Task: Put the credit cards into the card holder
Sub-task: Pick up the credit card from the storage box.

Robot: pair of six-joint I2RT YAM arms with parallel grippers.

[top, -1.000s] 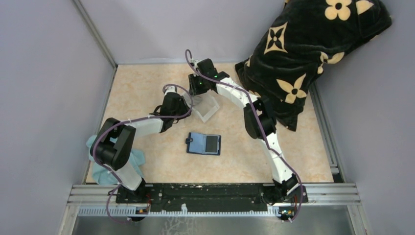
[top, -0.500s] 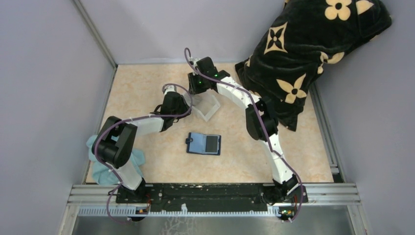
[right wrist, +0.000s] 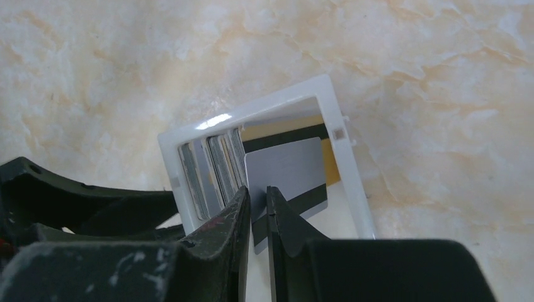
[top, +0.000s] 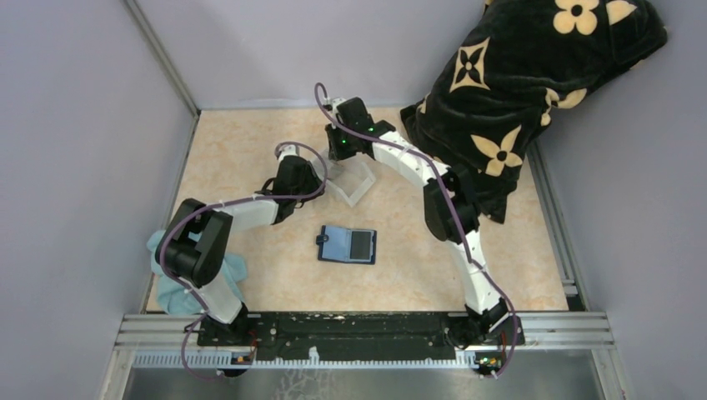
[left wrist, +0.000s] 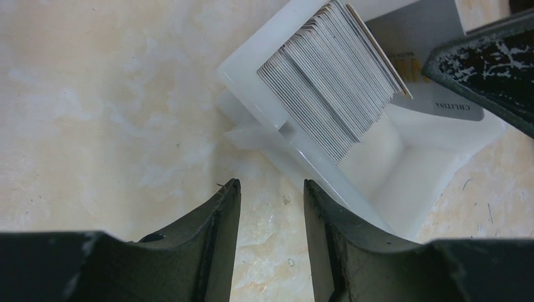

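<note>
The beige marbled tabletop [top: 250,150] is carrying a white tray [top: 358,188] near its far edge, credit cards [left wrist: 334,75] standing inside; the right gripper [right wrist: 258,201] is pinching one grey card [right wrist: 283,167] there; the left gripper [left wrist: 272,195] is hovering spread beside the tray; the open navy card holder [top: 348,244] is lying mid-tabletop. Picking looks in hand; next is needing a clean lift toward the holder.

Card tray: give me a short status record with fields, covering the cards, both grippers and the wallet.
white tray: on the table, holds a stack of cards standing on edge
right gripper: closed on one grey card beside the stack
grey card: not yet out of the tray
left gripper: open, nothing between its fingers, by the tray's outer wall
card holder: lying open on the table, apart from both grippers
</note>
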